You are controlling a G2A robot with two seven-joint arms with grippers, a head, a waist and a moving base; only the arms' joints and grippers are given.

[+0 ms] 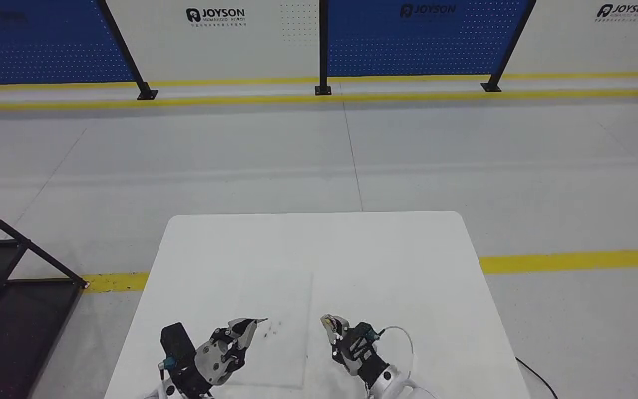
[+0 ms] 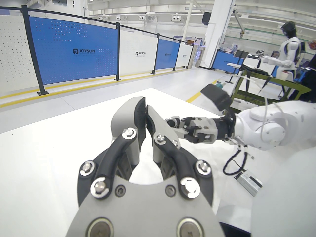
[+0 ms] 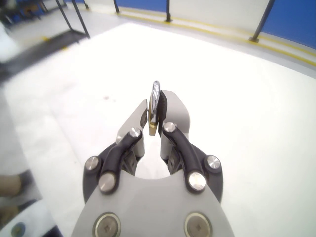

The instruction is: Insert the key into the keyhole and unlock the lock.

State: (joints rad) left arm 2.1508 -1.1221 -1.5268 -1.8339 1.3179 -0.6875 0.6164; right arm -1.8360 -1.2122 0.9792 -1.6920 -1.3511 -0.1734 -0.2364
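Lock [image 3: 153, 114] clamped body-outward in right pincer [image 3: 155, 106], lower centre of top view, over desk [image 1: 379, 259]. Left pincer [image 2: 146, 115] pinched shut nearby; key between its pads too small to tell. Judged: pre-insertion alignment. Next calls for meeting keyhole squarely.
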